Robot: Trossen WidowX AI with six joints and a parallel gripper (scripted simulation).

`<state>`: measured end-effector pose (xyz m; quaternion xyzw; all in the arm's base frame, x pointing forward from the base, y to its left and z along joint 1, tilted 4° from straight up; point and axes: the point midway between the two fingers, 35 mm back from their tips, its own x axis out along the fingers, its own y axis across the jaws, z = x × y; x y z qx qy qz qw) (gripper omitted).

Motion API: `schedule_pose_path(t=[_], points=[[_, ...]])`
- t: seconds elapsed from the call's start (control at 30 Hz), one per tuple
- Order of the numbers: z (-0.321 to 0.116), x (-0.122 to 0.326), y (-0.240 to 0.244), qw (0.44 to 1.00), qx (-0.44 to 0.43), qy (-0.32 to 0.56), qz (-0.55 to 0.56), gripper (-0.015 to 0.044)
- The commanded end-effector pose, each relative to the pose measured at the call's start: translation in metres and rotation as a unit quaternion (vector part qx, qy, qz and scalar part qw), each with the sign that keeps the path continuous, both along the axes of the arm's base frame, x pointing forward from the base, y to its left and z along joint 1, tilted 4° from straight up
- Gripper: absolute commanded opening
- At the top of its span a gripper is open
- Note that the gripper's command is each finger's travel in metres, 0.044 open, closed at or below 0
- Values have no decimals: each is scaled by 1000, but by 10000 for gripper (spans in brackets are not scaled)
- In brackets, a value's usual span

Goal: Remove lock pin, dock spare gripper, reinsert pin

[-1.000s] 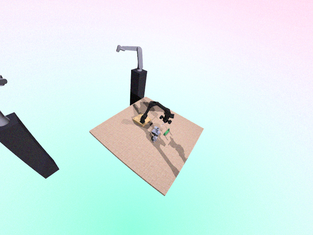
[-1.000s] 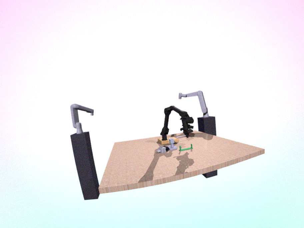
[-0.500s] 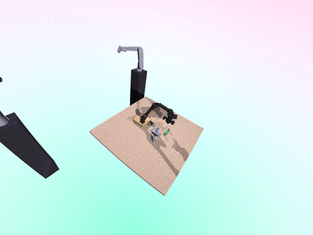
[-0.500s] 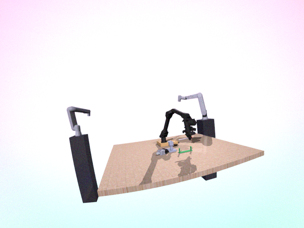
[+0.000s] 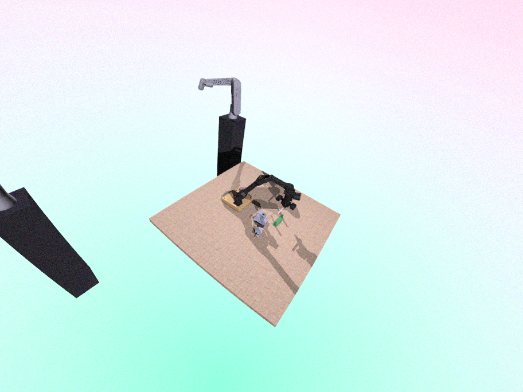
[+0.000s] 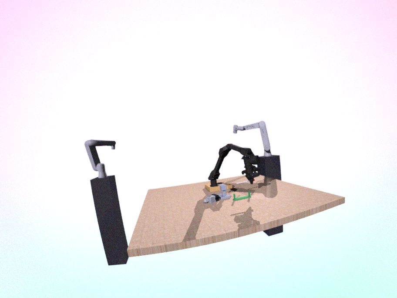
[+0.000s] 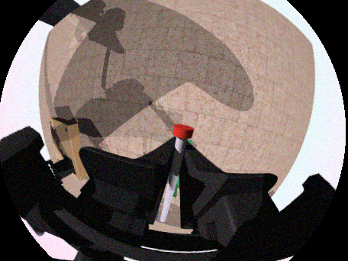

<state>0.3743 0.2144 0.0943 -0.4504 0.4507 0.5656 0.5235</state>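
We took bearings from the top view, with 12 o'clock at its upper edge.

The hand (image 5: 286,206) (image 6: 251,182) (image 7: 178,141) is narrow, its fingers closed on the lock pin (image 5: 281,209) (image 6: 242,182) (image 7: 166,206). We find the pin out of the socket and raised above the worktop (image 5: 236,261) (image 6: 166,224) (image 7: 267,57). In the wrist view its red head (image 6: 254,180) (image 7: 183,131) shows just beyond the fingertips, and the pale shaft slopes from there toward 7 o'clock. In the exterior view the shaft points to about 9 o'clock from the head.

The grey mount (image 5: 260,218) (image 6: 223,191) stands on the worktop, with the hand at its 2 o'clock. The spare gripper (image 5: 257,231) (image 6: 210,199), grey and black, lies at the mount's 6 o'clock, undocked; we cannot tell whether the two touch. A green bracket (image 5: 278,220) (image 6: 242,198) (image 7: 177,183) with two uprights sits near the mount, at its 3 o'clock, apart from it.

The black arm (image 5: 270,179) (image 6: 219,163) rises from a yellowish base block (image 5: 229,203) (image 6: 210,188) (image 7: 70,146) at the mount's 10 o'clock. We note one dark pedestal (image 5: 231,130) (image 6: 269,166) bearing a grey arm (image 5: 236,97) (image 6: 264,134) toward 12 o'clock.
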Motion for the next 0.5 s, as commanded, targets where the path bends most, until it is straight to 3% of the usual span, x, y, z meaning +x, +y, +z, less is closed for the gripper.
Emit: schedule_pose_path(t=[0.0,0.47], points=[[0,9,2,1000,-1,0,-5,0],[-14,16,5,1000,0,0,-6,0]])
